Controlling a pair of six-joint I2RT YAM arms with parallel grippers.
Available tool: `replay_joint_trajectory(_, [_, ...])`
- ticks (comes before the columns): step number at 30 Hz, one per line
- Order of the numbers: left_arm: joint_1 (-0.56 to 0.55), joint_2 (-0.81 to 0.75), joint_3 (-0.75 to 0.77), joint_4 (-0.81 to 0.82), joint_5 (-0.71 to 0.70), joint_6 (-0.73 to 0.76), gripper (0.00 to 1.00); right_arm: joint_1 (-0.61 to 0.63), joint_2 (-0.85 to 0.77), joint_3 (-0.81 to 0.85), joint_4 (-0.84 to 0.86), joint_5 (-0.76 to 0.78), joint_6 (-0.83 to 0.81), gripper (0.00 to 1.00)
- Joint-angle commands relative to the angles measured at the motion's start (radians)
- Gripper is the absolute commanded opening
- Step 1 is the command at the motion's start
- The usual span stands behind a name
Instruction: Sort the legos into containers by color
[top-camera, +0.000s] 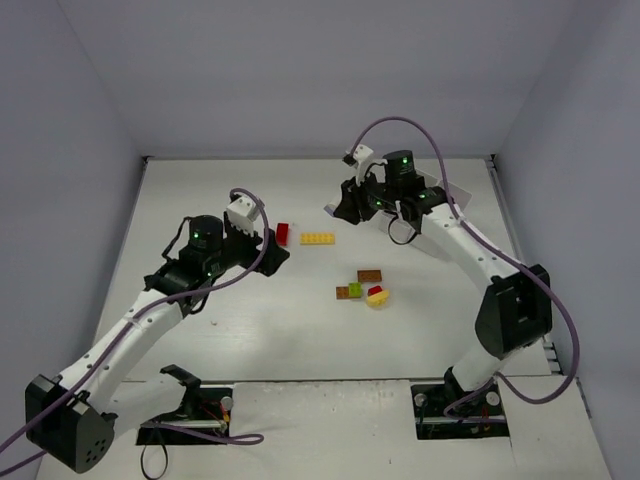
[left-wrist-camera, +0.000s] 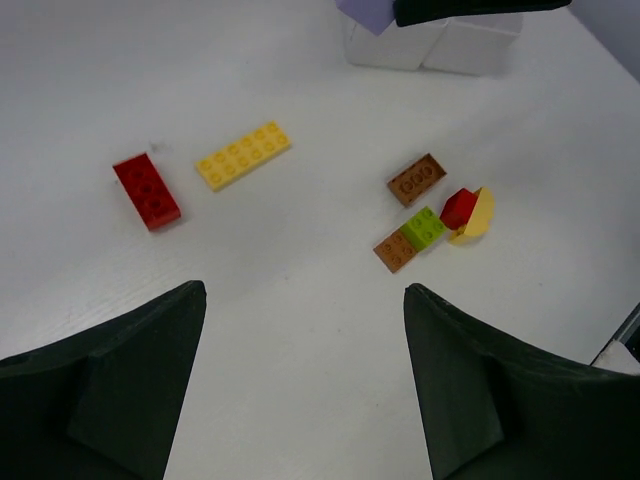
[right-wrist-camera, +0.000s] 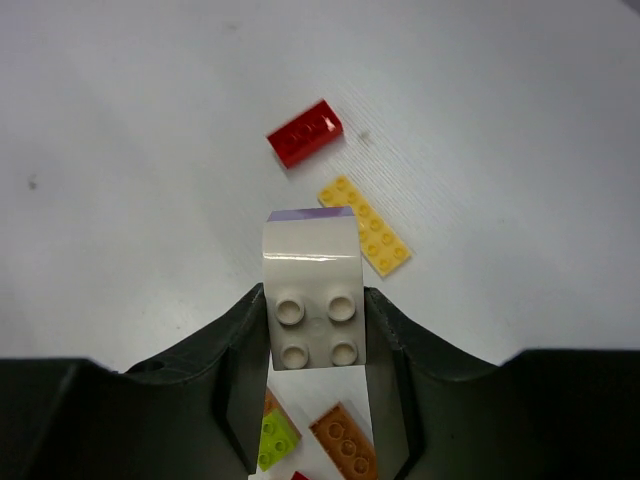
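My right gripper (right-wrist-camera: 314, 298) is shut on a white brick (right-wrist-camera: 312, 265) with a lavender layer under it, held above the table. In the top view it (top-camera: 352, 205) hovers left of the white tray (left-wrist-camera: 430, 48), which the arm mostly hides. My left gripper (left-wrist-camera: 300, 292) is open and empty, just near of the red brick (left-wrist-camera: 147, 190) and the yellow plate (left-wrist-camera: 243, 155). A brown brick (left-wrist-camera: 417, 179), a lime green brick on a brown one (left-wrist-camera: 423, 227) and a red brick on a yellow piece (left-wrist-camera: 468, 212) lie together at mid-table. The top view shows the left gripper (top-camera: 274, 251) beside the red brick (top-camera: 282, 233).
Grey walls close the table at the back and both sides. The right arm's cable loops above the tray area (top-camera: 400, 125). The brick cluster (top-camera: 365, 288) lies between the two arms.
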Motion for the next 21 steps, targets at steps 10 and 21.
replay_joint_trajectory(10, [0.012,-0.079,0.090,0.176,0.429,0.374,0.73,-0.012,-0.187,-0.033,0.057,-0.492,-0.176,0.00])
replay_joint_trajectory(21, [0.011,0.027,0.227,0.146,0.632,0.384,0.73,0.005,-0.225,-0.031,0.056,-0.664,-0.224,0.00])
